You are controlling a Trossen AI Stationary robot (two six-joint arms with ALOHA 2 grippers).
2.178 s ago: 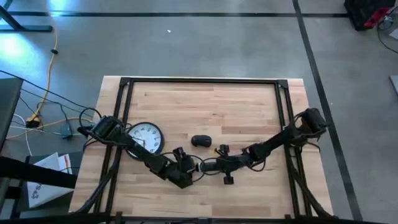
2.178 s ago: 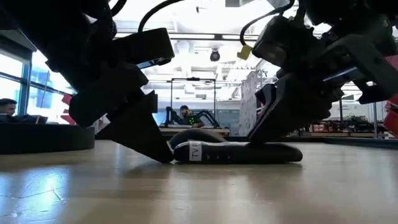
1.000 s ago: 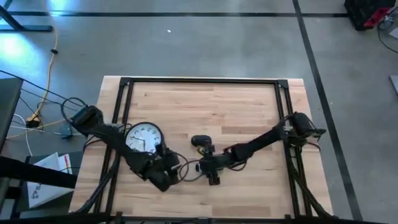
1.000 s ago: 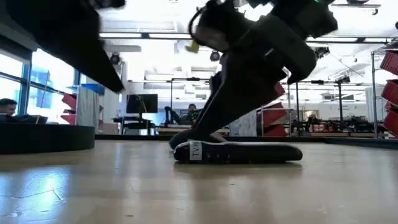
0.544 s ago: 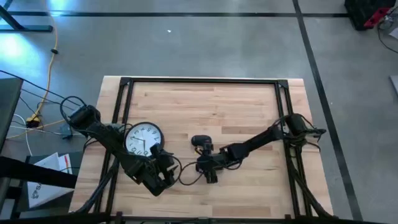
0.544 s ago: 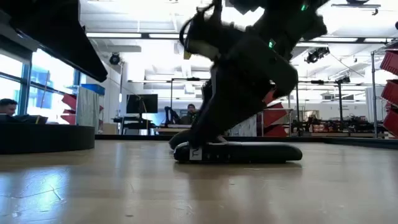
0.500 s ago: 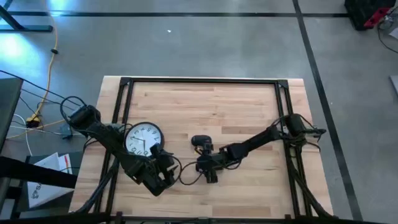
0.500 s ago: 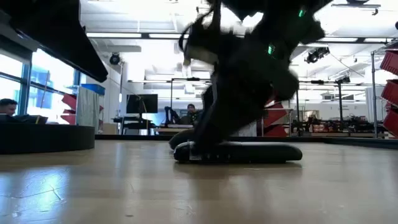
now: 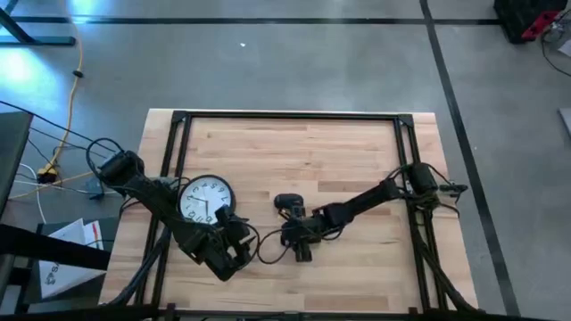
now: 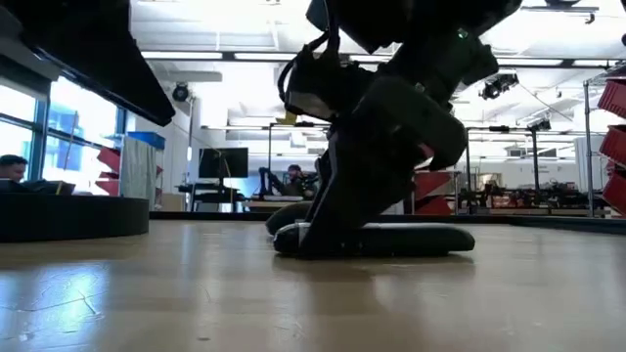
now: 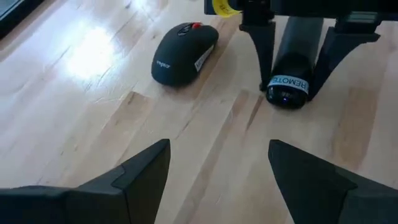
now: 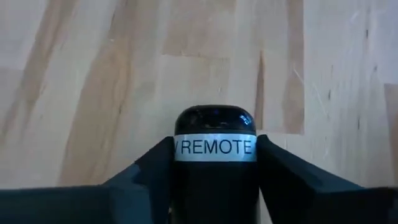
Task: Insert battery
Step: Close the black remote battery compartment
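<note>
Okay, I've got the right gripper straddling the remote end-on along its long axis, jaws flanking it; left gripper open, empty, farther off.

On my overhead feed both arms are matte black, slim jointed tubes with thicker rounded housings at each joint. The black left gripper ends a bulkier wrist block, and thin black cables loop loosely beside it. The black right gripper has a small dark camera block on its wrist, with more thin cable trailing along the forearm. From the left wrist camera I see the left fingers as broad, flat, dark grey wedges with tapering tips. The right fingers are narrower black blades under a black crossbar carrying a yellow tag. A small green light glows on the right arm.
</note>
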